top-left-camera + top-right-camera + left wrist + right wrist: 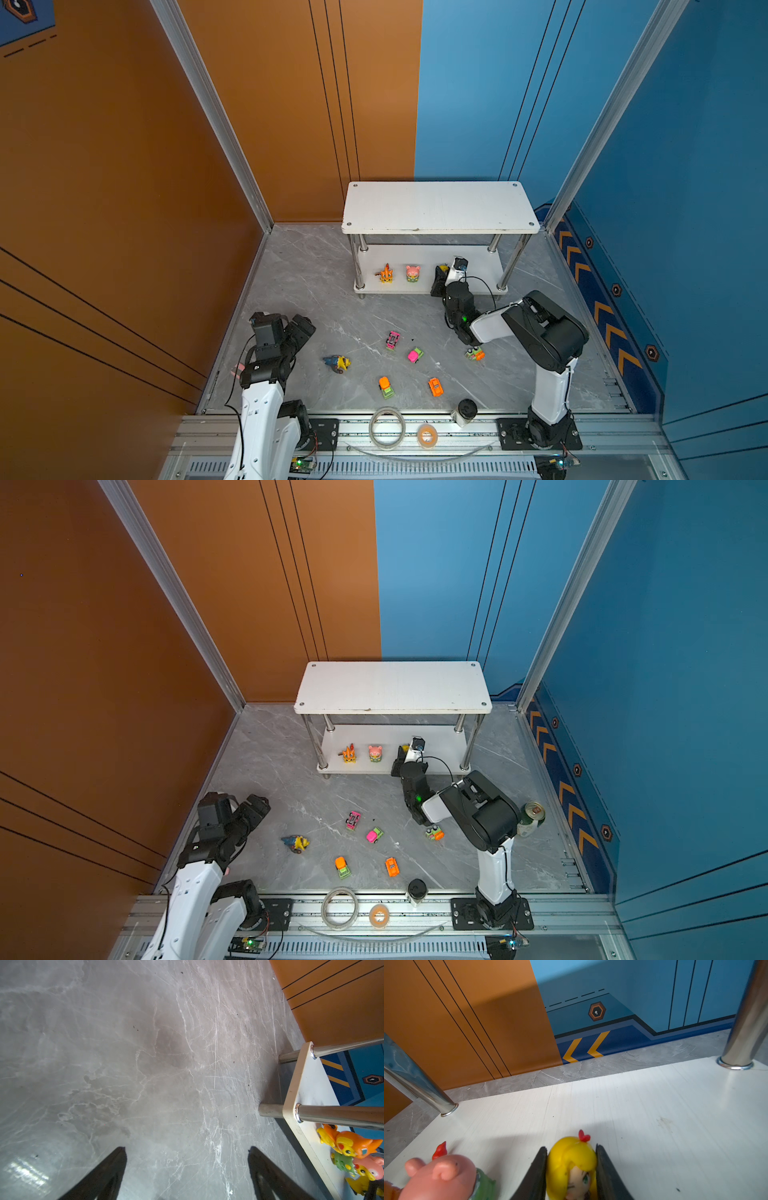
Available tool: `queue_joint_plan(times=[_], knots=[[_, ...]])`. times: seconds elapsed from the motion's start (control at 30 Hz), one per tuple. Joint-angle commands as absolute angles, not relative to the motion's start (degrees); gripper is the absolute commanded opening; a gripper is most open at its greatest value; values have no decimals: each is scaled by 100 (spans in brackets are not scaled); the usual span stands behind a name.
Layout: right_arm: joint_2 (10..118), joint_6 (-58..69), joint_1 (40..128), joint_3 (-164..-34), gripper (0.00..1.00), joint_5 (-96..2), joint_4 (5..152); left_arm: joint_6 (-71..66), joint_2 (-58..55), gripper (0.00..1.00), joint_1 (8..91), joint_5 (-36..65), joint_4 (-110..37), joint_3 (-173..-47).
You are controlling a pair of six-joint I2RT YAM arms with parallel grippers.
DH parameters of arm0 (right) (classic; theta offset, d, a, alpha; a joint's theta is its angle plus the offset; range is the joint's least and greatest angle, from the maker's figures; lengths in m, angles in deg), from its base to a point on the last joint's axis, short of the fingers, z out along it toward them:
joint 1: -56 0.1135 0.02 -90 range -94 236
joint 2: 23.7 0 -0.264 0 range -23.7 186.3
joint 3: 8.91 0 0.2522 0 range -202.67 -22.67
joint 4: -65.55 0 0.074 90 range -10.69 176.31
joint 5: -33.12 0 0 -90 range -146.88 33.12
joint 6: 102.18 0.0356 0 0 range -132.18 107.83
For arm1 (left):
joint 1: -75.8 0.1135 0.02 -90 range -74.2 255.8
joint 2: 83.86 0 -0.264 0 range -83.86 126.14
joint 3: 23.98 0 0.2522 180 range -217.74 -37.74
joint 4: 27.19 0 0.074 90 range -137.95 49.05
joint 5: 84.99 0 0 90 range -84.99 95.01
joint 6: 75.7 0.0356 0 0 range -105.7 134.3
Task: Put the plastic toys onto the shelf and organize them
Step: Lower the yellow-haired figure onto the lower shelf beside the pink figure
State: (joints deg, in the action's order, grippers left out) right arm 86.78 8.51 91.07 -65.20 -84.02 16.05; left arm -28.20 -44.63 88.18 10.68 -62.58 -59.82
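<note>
the shelf point(436, 208) stands at the back of the bench point(316, 266). on its lower board point(395, 255) the first figurine point(386, 274), second figurine point(412, 274) and third figurine point(571, 1167) are in a row, left to right, the third clamped in the right gripper point(571, 1147). before the shelf lie cars point(415, 355), a fourth figurine point(337, 363) left of them.
</note>
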Motion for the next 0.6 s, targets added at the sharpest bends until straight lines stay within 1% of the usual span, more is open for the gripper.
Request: queue_joint_plan(times=[0.0, 0.13, 0.2, 0.27, 0.43, 0.57], knots=[[8760, 968, 9177, -6409, 27, -8562, 1462, -2740, -4544, 93, 8857, 1109, -6276, -5890], [8750, 993, 9235, -6374, 44, -8617, 1417, -2736, -4578, 93, 8870, 1119, -6283, -5883], [8737, 983, 9261, -6363, 49, -8657, 1417, -2727, -4588, 93, 8865, 1116, -6290, -5892], [8717, 971, 9279, -6351, 51, -8678, 1423, -2718, -4597, 93, 8869, 1121, -6305, -5909], [8658, 936, 9331, -6308, 52, -8674, 1459, -2718, -4606, 93, 8872, 1116, -6305, -5907], [8552, 927, 9338, -6236, 57, -8660, 1474, -2713, -4612, 93, 8865, 1125, -6295, -5910]])
